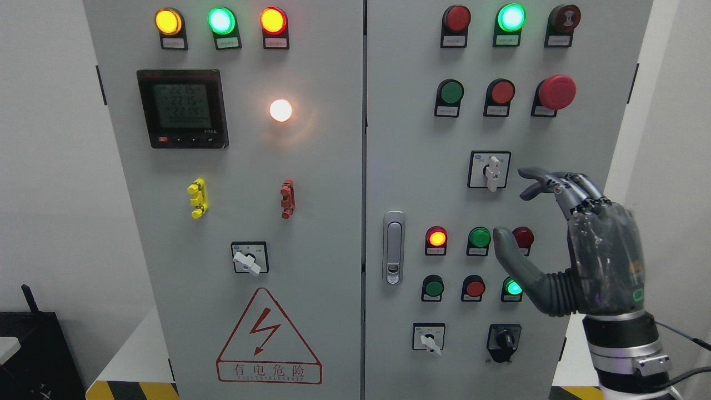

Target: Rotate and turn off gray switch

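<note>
Head view: right hand [577, 244] — glossy grey, fingers spread, holding nothing — just beside the white-levered gray switch [490, 170].

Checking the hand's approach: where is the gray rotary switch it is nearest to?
In the head view, the gray switch sits on the right door, below the red mushroom button, just left of the right hand.

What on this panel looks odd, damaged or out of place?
Nothing looks damaged or spilled. One difference: the rotary switch on the left door has its handle tilted diagonally, while the gray switch near the robot hand points straight down. The hand is open and touches no switch.
</note>
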`<state>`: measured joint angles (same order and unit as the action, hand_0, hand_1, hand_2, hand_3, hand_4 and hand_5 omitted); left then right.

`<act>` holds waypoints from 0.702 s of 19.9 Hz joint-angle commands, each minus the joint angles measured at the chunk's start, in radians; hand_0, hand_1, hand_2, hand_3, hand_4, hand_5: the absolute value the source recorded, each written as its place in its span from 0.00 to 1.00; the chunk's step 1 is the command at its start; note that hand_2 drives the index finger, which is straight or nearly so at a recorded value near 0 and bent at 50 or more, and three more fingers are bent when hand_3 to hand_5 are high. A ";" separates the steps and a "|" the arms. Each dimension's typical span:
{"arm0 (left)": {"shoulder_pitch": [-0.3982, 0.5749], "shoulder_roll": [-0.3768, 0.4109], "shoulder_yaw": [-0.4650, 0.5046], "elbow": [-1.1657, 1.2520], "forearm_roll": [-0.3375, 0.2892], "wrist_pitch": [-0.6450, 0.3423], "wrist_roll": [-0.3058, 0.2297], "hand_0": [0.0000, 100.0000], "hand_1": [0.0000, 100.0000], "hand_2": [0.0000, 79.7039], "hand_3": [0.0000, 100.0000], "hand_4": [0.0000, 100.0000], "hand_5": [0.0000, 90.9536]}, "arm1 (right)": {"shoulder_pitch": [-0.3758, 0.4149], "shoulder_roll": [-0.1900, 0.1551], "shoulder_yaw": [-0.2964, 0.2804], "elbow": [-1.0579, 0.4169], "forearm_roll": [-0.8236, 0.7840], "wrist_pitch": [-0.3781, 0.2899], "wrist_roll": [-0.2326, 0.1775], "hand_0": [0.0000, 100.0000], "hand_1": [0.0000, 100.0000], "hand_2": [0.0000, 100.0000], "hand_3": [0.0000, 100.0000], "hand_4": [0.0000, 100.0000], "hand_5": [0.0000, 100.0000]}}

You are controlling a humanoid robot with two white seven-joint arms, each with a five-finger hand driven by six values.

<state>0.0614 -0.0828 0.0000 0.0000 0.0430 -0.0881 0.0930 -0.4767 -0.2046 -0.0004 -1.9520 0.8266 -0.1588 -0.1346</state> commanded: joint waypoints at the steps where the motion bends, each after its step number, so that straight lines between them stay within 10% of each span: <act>1: 0.000 0.000 -0.002 0.014 0.000 0.001 0.001 0.12 0.39 0.00 0.00 0.00 0.00 | 0.027 -0.113 -0.056 -0.019 -0.026 -0.001 0.000 0.23 0.16 0.15 0.09 0.00 0.00; 14: 0.000 0.000 -0.002 0.015 0.000 0.001 0.001 0.12 0.39 0.00 0.00 0.00 0.00 | 0.041 -0.113 -0.038 -0.027 -0.030 -0.005 0.000 0.19 0.17 0.13 0.09 0.00 0.00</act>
<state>0.0614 -0.0828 0.0000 0.0000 0.0429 -0.0881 0.0941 -0.4402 -0.2855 -0.0336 -1.9695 0.7993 -0.1638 -0.1338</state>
